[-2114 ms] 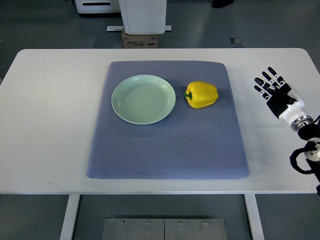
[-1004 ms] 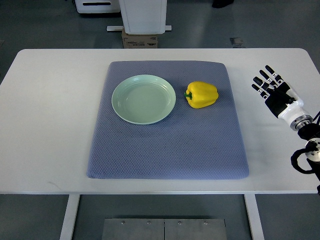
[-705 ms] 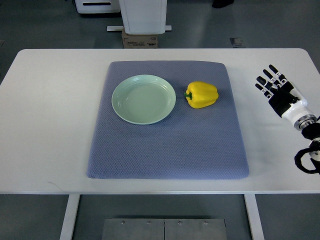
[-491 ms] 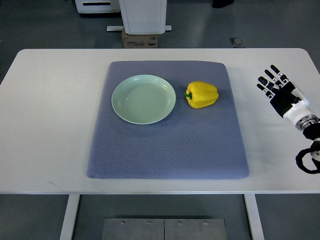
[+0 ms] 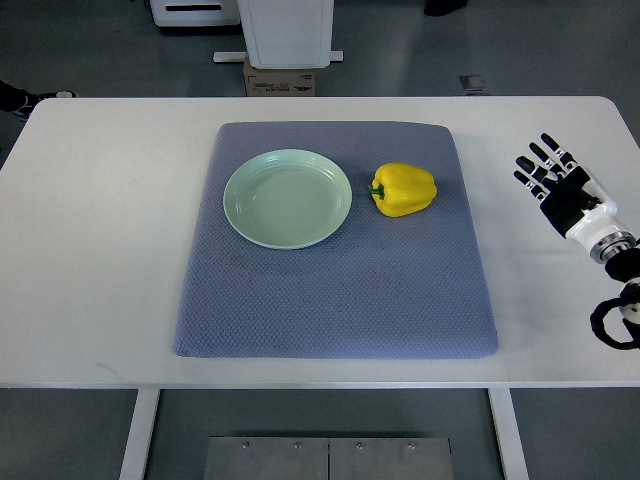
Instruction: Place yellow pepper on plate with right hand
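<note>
Pepper hasn't budged at all. The yellow pepper sits on the blue-grey mat, just beside the plate on its right, stem pointing toward the plate, not touching it as far as I can tell. Plate's bare.

What has actually changed is tiny: the right hand has slid a bit toward the right edge of the table compared with a second or two back, when it sat slightly closer to the mat. So if anything it's backed off from the pepper rather than closing in. It hovers over the bare white tabletop, well apart from the mat, fingers spread and pointing up-left, nothing in them.

My read is the task is basically at zero. No reach under way yet, maybe it's just settling or lining up. The hand has to cross the right part of the mat to get to the pepper, then carry it a short hop left onto the plate.

Left hand isn't anywhere in the shot.
</note>
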{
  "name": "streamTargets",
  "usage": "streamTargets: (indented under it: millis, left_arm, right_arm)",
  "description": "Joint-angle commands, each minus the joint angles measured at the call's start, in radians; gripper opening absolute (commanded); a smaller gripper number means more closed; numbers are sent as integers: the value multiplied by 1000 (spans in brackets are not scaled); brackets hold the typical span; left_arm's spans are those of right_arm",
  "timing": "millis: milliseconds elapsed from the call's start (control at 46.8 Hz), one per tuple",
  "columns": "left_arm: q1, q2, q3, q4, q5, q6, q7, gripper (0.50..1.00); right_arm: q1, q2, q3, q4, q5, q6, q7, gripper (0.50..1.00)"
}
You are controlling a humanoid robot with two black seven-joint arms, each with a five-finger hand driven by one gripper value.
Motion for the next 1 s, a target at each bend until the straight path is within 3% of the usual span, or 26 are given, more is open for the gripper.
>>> streamTargets:
  millis: [0, 577, 982]
  left_arm:
    - [0, 0, 0, 0, 0, 0, 0, 1000]
    - [0, 0, 0, 0, 0, 0, 0, 1000]
    - [0, 0, 0, 0, 0, 0, 0, 1000]
  right_arm:
    - [0, 0, 1, 0, 0, 1, -1, 1000]
    - [35, -4, -61, 0, -17, 47, 8, 1000]
    - [204, -75, -432, -19, -55, 31, 168, 1000]
